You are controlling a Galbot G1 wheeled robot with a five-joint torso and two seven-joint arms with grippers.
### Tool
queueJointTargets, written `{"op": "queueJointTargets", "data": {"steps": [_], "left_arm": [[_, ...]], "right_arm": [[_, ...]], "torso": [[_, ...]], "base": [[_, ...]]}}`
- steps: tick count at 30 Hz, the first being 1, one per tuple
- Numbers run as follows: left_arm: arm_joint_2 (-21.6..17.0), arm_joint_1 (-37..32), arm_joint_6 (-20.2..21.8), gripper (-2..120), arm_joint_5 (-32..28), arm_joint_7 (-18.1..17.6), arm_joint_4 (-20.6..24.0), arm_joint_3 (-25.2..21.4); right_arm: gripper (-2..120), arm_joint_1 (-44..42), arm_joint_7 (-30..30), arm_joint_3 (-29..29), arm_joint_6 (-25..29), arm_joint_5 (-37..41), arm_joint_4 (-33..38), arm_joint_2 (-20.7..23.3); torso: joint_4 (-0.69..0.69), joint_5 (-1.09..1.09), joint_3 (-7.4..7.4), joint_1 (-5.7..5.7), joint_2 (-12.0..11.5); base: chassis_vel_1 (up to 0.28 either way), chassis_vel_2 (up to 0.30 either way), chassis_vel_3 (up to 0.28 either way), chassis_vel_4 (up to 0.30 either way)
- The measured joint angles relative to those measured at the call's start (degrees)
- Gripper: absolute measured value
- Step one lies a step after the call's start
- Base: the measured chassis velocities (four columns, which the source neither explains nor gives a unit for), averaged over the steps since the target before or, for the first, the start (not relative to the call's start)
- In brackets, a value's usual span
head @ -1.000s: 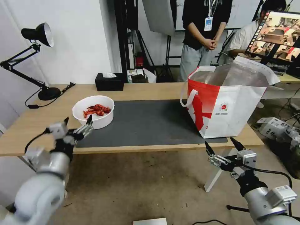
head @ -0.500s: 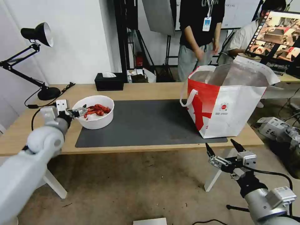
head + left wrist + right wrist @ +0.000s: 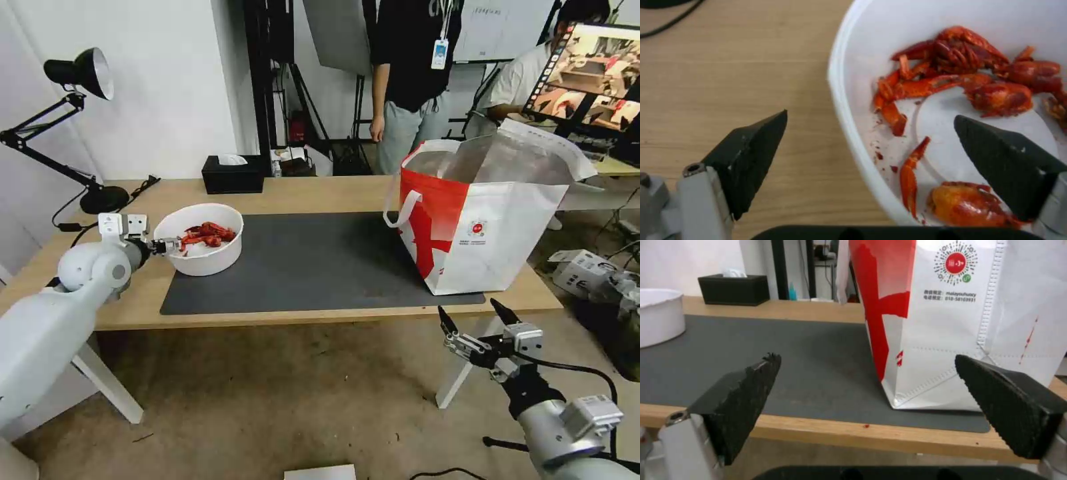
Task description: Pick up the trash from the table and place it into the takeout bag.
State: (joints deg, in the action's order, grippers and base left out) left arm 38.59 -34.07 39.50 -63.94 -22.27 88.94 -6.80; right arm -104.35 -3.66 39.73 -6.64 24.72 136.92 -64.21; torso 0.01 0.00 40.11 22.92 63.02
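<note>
The trash is a white round bowl of red crayfish shells, standing at the left end of the dark-grey mat on the table. My left gripper is open at the bowl's left rim. In the left wrist view the bowl's rim runs between the gripper's fingers, one over the wood and one over the shells. The takeout bag stands open at the mat's right end. In front of the table's front edge, higher than the table top, my right gripper is held open and holds nothing; the bag shows close ahead of it.
A black tissue box sits at the table's back edge, and a black desk lamp with its cable stands at the back left. White table legs stand near my right arm. Equipment lies on the floor at the right.
My left arm has come down and reached in to the bowl's left rim. The right arm has barely moved.
</note>
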Motion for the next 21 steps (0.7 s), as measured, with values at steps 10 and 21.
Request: {"op": "queueJointTargets", "data": {"steps": [10,21], "left_arm": [[-0.24,1.54,0.84,68,-1.04,-0.12,-0.88,1.68],[-0.43,1.40,0.98,31,-1.07,-0.24,-0.64,1.91]], "right_arm": [[100,0.32,-0.24,-0.16,-0.01,0.33,-0.78,-0.16],[100,0.66,-0.29,-0.39,-0.03,0.45,-1.17,-0.32]], "torso": [[-0.01,0.00,0.00,0.00,0.00],[0.00,0.00,0.00,0.00,0.00]], "base": [[0.000,0.000,0.000,0.000],[0.000,0.000,0.000,0.000]]}}
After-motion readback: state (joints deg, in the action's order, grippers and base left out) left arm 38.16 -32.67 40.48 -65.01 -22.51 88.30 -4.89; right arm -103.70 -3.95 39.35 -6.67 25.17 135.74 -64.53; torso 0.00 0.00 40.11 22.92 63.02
